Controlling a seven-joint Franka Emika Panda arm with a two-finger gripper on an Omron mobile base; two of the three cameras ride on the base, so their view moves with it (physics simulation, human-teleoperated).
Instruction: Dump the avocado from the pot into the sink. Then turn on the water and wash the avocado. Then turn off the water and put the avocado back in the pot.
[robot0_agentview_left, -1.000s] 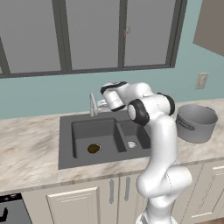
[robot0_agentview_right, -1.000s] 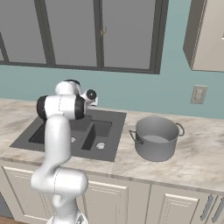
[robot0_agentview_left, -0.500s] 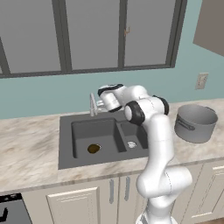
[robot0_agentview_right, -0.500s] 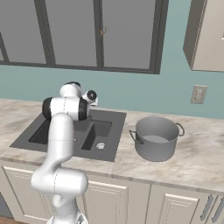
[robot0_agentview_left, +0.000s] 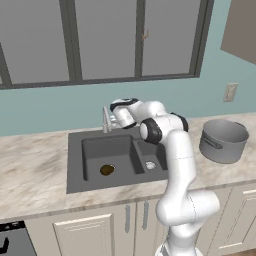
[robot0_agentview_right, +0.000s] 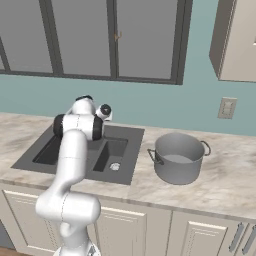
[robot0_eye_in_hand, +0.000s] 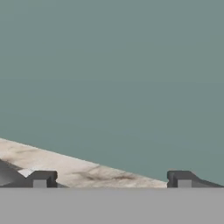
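The avocado (robot0_agentview_left: 106, 170) lies on the floor of the large basin of the dark sink (robot0_agentview_left: 75, 165), which also shows as the sink (robot0_agentview_right: 130, 137) from the other side. The grey pot (robot0_agentview_left: 223, 140) stands upright on the counter to the sink's right, seen too as the pot (robot0_agentview_right: 177, 158). My gripper (robot0_agentview_left: 114, 118) hovers at the back of the sink, right beside the slim silver faucet (robot0_agentview_left: 105, 120). In the hand view the gripper (robot0_eye_in_hand: 111, 180) is open, its fingertips (robot0_eye_in_hand: 41, 178) wide apart with nothing between them, facing the teal wall.
The small basin holds a silver drain (robot0_agentview_left: 150, 164). Marble counter (robot0_agentview_left: 30, 165) stretches left of the sink, and more counter (robot0_agentview_right: 225, 175) lies right of the pot. A wall outlet (robot0_agentview_right: 226, 108) and windows sit behind.
The hand has shifted slightly left, closer to the faucet. Avocado and pot have not moved.
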